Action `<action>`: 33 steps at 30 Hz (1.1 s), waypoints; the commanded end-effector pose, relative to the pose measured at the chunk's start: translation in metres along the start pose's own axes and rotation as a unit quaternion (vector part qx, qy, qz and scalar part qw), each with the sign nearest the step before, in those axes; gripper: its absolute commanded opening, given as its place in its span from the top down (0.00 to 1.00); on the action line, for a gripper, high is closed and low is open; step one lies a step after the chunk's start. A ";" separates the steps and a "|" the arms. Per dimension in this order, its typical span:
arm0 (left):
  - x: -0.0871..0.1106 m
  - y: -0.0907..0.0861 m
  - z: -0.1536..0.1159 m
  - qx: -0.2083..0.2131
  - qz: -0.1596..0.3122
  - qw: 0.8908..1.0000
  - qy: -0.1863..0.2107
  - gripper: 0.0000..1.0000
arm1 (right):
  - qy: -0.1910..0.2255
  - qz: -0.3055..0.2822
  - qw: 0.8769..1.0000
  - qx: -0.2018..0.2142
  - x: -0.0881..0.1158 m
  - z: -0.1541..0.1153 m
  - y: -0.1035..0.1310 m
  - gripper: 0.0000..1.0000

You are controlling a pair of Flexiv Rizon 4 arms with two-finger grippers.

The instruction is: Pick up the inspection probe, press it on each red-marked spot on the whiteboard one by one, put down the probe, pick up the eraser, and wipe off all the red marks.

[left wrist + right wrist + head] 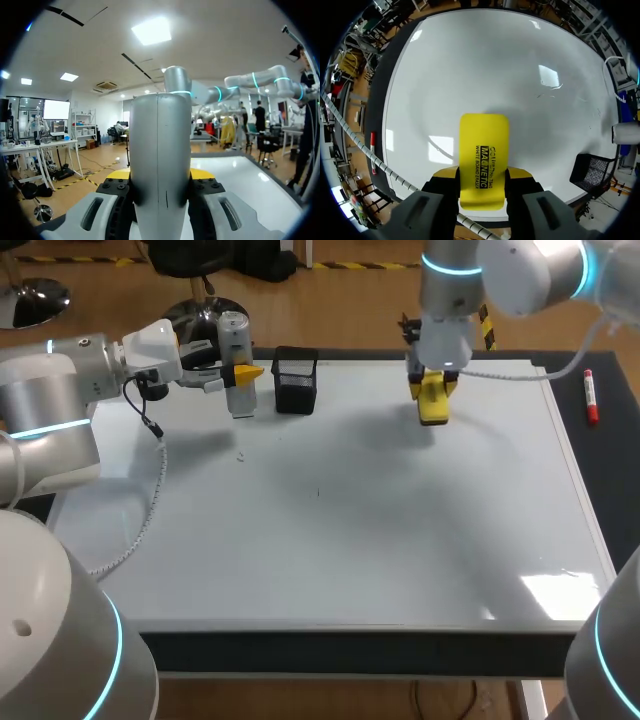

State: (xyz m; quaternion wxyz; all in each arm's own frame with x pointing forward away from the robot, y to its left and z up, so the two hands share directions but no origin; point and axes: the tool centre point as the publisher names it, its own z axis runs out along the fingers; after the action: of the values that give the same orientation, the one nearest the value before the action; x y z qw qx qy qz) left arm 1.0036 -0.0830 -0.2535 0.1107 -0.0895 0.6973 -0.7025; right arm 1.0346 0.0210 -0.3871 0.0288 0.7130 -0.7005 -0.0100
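Grey inspection probe [235,340] clamped upright in left claw [243,372], beside black mesh basket [296,380], yellow eraser [484,150] gripped by right claw [482,174] over whiteboard [350,530]

The left gripper [243,372] lies level at the whiteboard's [350,530] far side, left of centre, clamped around the upright probe [235,340]. The right gripper [434,390] points down over the whiteboard's far edge, clamped on the eraser [434,410].

- The whiteboard [350,540] gives wide room across its middle and near side.
- A black basket [296,380] stands at the far edge, the probe [236,352] just beside it.
- The eraser [433,403] blocks a spot farther right.
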 end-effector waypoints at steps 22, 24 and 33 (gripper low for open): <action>0.000 0.000 0.001 0.001 0.001 1.000 -0.001 1.00 | -0.023 0.013 1.000 -0.006 -0.054 0.014 -0.033 1.00; 0.000 0.000 0.001 0.001 0.001 1.000 -0.001 1.00 | -0.024 0.012 1.000 -0.006 -0.057 0.014 -0.033 1.00; 0.000 0.000 0.001 0.001 0.001 1.000 -0.001 1.00 | -0.031 -0.002 0.999 -0.009 -0.071 0.021 -0.035 1.00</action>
State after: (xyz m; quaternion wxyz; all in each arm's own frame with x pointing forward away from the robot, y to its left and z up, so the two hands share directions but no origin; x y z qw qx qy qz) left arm 1.0036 -0.0830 -0.2535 0.1107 -0.0895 0.6973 -0.7025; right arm 1.0627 0.0892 -0.4094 0.0094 0.7130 -0.7001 -0.0387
